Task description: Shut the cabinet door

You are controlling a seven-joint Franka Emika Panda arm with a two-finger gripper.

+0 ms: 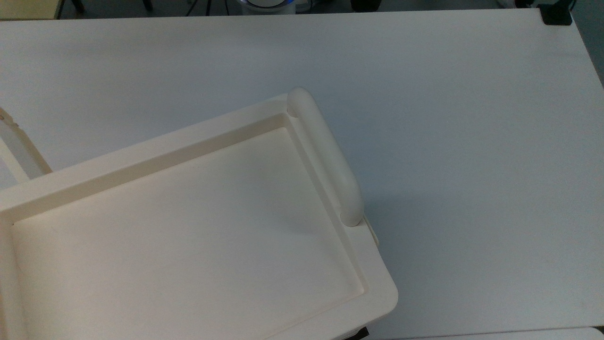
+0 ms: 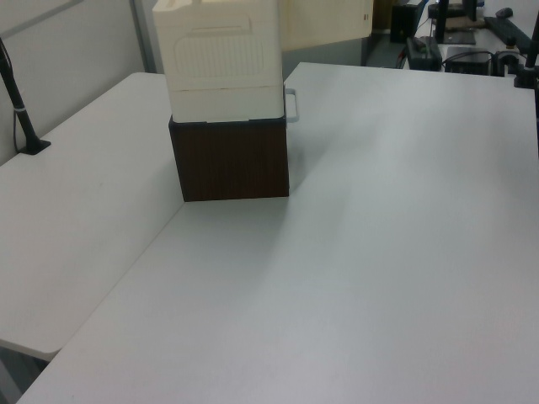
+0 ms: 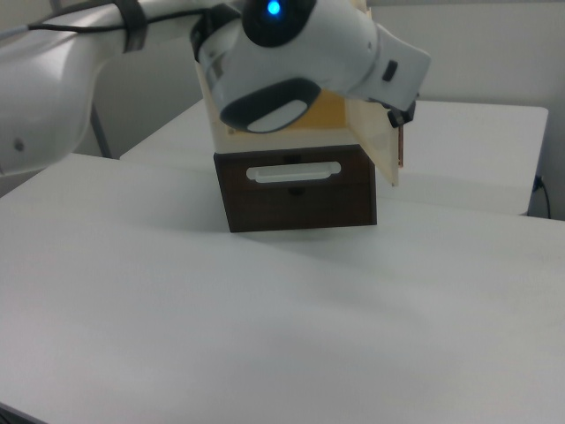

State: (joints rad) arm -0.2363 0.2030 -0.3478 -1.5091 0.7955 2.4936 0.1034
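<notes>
The cream cabinet (image 1: 141,156) takes up the top view's lower left, its recessed top and thick bar handle (image 1: 325,156) facing up. In the left view the cabinet (image 2: 223,59) stands on a dark brown base (image 2: 232,160). The cabinet door (image 3: 375,146) stands open, swung out to the right view's right. Its edge also shows as the door (image 1: 19,151) at the top view's left and the door (image 2: 324,21) at the left view's top. My white arm (image 3: 291,53) reaches across the cabinet's front, and the gripper (image 3: 403,117) sits by the door's upper outer edge.
The brown base has a drawer front with a white slot handle (image 3: 293,172). The white table (image 1: 472,141) spreads wide around the cabinet. A black clamp (image 1: 556,15) sits at the table's far corner, and a black post (image 2: 21,109) stands at the left view's left.
</notes>
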